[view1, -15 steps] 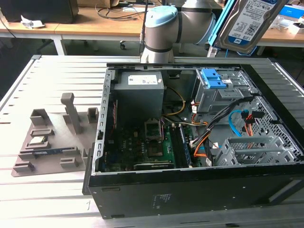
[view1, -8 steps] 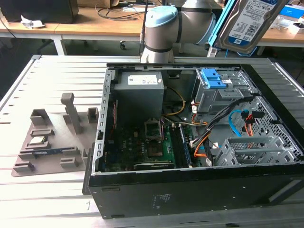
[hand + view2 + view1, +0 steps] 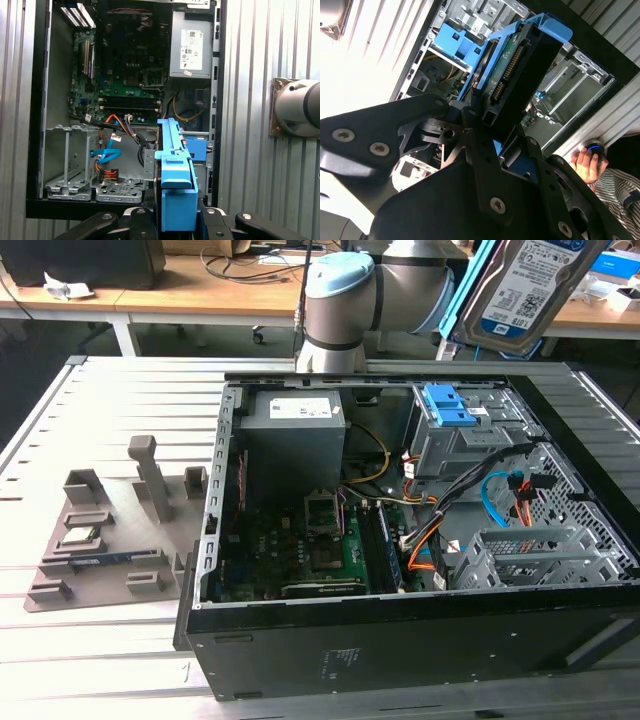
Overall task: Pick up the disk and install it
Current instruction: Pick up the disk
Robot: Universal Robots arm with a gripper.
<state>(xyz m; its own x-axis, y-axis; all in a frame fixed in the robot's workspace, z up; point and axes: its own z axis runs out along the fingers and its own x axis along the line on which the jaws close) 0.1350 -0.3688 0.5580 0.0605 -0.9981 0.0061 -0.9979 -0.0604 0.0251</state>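
The end effector [image 3: 492,125] is clamped on the disk [image 3: 520,75], apparently raised above the open computer case [image 3: 400,650].

The disk [image 3: 527,288] is silver, with a white-and-blue label and a blue carrier frame along its edge. It hangs tilted in the air above the far side of the open case [image 3: 400,640], at the exterior view's right, clamped in the tool [image 3: 492,127].
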